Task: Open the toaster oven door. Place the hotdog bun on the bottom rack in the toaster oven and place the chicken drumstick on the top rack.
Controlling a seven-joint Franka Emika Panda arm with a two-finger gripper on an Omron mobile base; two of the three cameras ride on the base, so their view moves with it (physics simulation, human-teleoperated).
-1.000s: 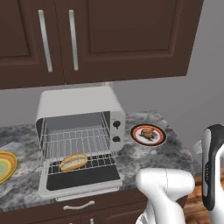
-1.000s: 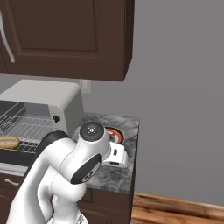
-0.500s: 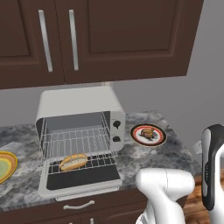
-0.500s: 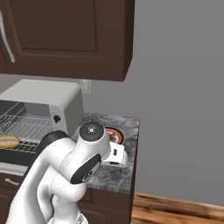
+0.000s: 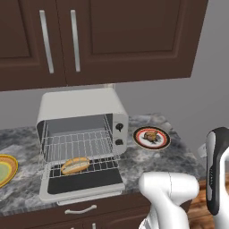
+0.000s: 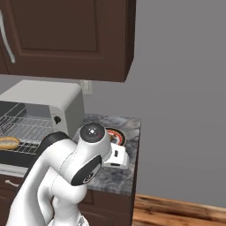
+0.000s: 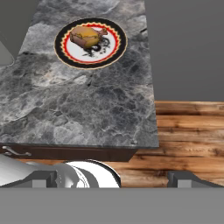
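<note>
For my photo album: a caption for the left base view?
Hotdog bun on the open toaster oven's bottom rack; chicken drumstick waits on its plate.

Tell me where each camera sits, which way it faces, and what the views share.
Left base view: behind the arm's left, facing the toaster oven, door down, hotdog bun on the bottom rack; white arm lower right.
Right base view: behind the arm's right, facing the counter's end; arm lower left.
Hand view: over the counter edge, facing the chicken drumstick on its plate; open claw at bottom.
Shared: both base views show the toaster oven; the left base and hand views share the drumstick plate.
</note>
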